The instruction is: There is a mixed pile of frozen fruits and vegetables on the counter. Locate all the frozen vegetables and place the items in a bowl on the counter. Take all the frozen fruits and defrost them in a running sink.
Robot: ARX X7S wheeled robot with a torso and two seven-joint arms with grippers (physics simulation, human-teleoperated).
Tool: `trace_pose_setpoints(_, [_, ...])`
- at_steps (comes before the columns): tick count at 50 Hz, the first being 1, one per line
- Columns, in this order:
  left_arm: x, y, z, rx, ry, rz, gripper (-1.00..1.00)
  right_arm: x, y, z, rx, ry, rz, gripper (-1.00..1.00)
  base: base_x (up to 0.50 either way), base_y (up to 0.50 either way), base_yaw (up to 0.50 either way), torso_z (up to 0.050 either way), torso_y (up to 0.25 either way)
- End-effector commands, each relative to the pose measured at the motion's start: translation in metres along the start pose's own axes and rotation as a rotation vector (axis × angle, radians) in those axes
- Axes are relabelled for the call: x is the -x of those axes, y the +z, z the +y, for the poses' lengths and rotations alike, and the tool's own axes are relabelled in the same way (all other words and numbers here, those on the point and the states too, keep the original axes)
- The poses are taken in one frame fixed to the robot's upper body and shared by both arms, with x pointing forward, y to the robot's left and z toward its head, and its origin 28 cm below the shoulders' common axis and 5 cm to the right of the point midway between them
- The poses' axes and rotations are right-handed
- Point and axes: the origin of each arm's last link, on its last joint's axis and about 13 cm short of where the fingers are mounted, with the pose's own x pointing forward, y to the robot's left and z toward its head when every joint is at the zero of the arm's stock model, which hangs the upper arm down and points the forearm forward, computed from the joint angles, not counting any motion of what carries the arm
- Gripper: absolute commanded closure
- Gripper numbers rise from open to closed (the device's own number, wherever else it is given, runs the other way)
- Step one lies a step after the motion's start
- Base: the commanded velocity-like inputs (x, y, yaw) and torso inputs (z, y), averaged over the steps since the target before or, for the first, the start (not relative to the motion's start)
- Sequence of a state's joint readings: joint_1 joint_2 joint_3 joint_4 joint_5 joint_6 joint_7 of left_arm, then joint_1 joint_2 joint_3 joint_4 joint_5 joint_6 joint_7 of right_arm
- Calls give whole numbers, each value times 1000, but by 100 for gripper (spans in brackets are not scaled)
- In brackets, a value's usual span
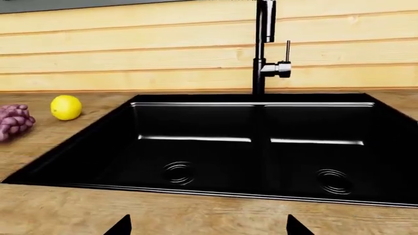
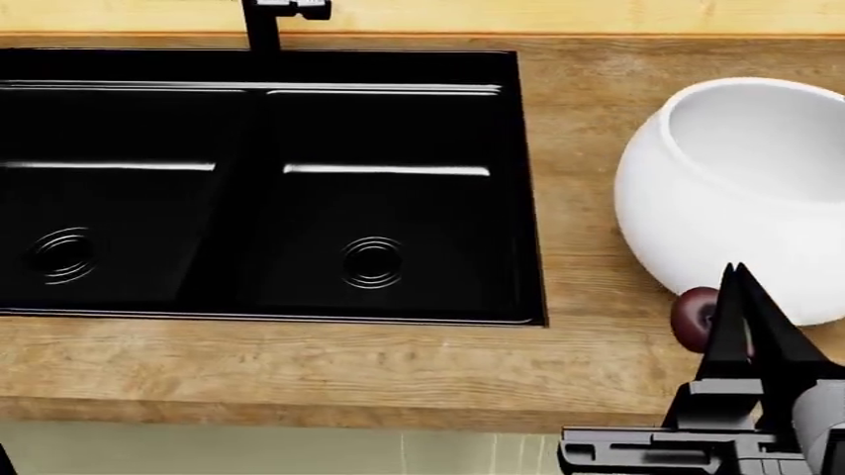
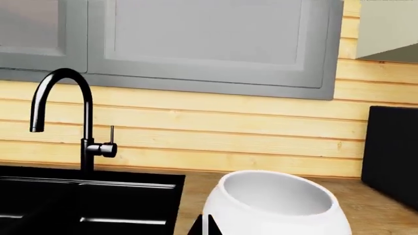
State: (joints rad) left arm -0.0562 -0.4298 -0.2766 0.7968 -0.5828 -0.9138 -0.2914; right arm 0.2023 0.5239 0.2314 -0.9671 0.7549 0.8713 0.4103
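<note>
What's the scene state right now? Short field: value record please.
sink: black double basin, both basins empty, no water seen running
faucet: black, behind the divider
bowl: white, on the counter on the robot's right of the sink, tilted, nothing visible inside
cherry: at the right gripper, in front of the bowl, whether held cannot be told
grapes: on the counter on the sink's other side
lemon: beside the grapes
left gripper: jaws apart, empty, in front of the sink

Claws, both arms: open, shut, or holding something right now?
Left claw: open and empty; its two tips sit wide apart over the counter in the left wrist view.
Right claw: cannot be told; it hangs at the cherry.
</note>
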Motion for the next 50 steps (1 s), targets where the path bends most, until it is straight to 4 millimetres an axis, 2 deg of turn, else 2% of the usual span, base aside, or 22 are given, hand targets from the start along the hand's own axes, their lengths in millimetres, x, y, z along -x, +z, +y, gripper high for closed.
trace_pose_setpoints(1, [-1, 1, -1, 20, 6, -25, -100, 1, -1, -2, 3, 2, -1, 100, 0, 500, 0, 0, 0])
trace_pose_setpoints(20, [-1, 1, -1, 18, 4, -23, -100, 0, -3, -2, 9, 1, 6, 100, 24, 500, 0, 0, 0])
trace_pose_setpoints(39, [3, -1, 3, 15, -1, -23, -100, 0, -4, -1, 24, 6, 6, 100, 370, 446, 0, 0, 0])
trace_pose_setpoints(50, [-1, 0, -2, 14, -1, -21, -100, 0, -3, 0, 24, 7, 3, 100, 358, 439, 0, 0, 0])
